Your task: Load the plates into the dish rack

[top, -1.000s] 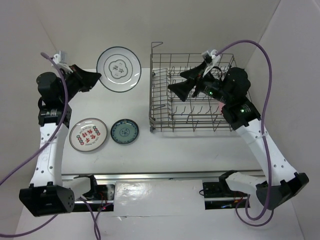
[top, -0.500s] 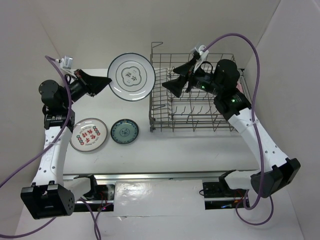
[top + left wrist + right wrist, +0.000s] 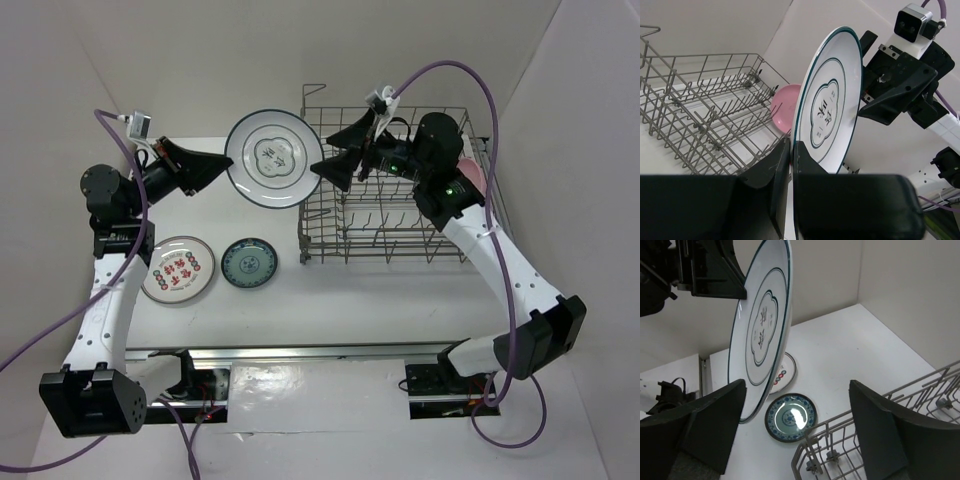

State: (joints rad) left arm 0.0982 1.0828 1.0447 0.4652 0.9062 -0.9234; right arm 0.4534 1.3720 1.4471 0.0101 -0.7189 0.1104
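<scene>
Left gripper (image 3: 224, 168): jaws narrow, pinching the near-left rim of the dark-rimmed white plate (image 3: 269, 158), which is held in the air, tilted nearly on edge, just left of the dish rack (image 3: 380, 256). Right gripper (image 3: 328, 156): jaws wide and holding nothing, hanging over the rack's far-left corner with the tips at the plate's right rim; touching or just apart cannot be told. This reads as a hand-over. Main risk: the plate hangs from a thin edge pinch on glazed ware, so a knock from the right fingers could swing or slip it. If the left jaws let go before the right ones have closed on the rim, the plate would likely drop onto the rack's left wall or the worktop (image 3: 330, 295), where the teal plate (image 3: 250, 262) and the red-patterned plate (image 3: 177, 270) lie near. The arms also crowd each other, so a finger clash is possible. Later, a plate lowered off-line could catch on the tines. The pink plate (image 3: 471, 181) already stands at the rack's right end. Writing: the held plate's centre motif carries a few dark characters and the red-patterned plate carries red ones, all too small to read. No brand or label is legible on the arms.
</scene>
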